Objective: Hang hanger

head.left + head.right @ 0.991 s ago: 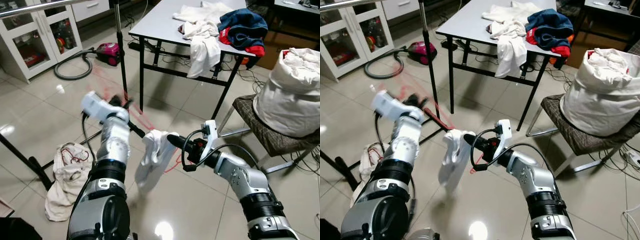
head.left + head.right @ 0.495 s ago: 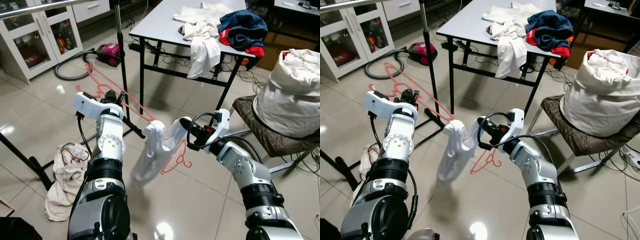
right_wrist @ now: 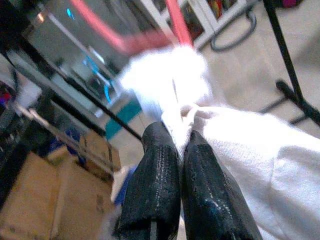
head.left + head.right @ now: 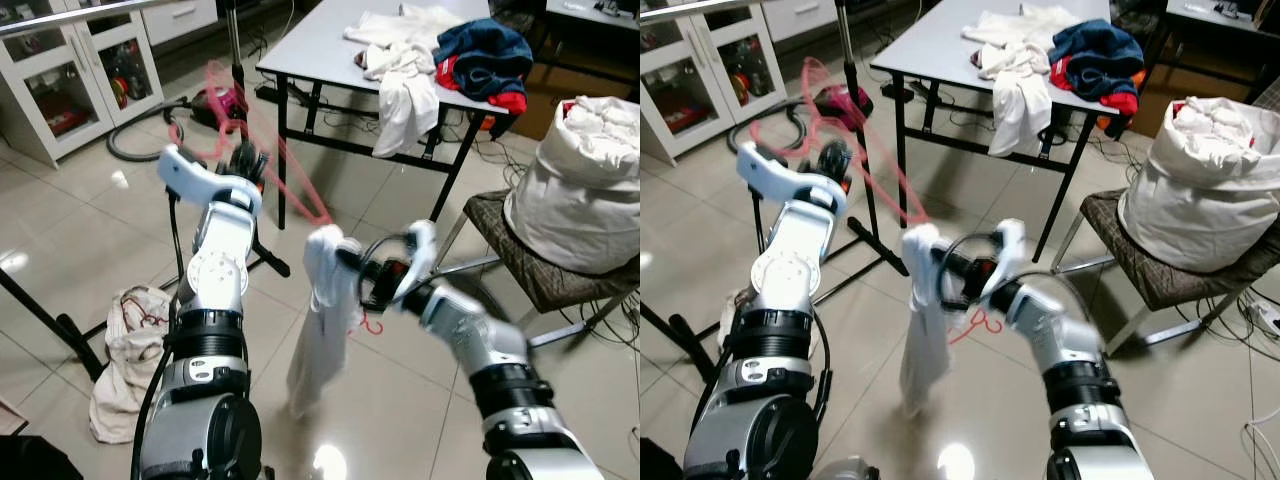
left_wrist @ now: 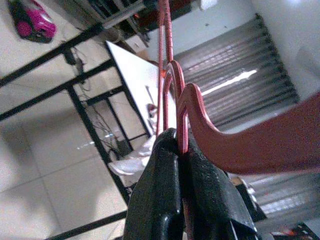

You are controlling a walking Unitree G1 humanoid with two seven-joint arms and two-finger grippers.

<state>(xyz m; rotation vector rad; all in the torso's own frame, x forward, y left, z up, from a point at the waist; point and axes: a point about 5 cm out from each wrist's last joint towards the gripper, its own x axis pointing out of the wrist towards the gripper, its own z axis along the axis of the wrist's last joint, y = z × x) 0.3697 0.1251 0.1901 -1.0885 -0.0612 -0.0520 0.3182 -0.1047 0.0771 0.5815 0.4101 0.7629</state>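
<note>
Mid-carry: left gripper (image 5: 182,150) clamped on the red hanger (image 4: 262,150), right gripper (image 3: 182,145) pinching the white garment (image 4: 322,320), next hooking 1 rail.

My left gripper (image 5: 181,150) closed on red hanger (image 5: 240,142); thin part of hanger pinched between my two black fingers (image 5: 155,200). Broad red arm of hanger sweeps off to one side, thin red wire runs straight away from fingertips. Beyond: black-framed table (image 5: 127,70), pink vacuum cleaner (image 5: 31,22) on pale tiled floor (image 5: 45,165), grey slatted blind (image 5: 235,75).
</note>
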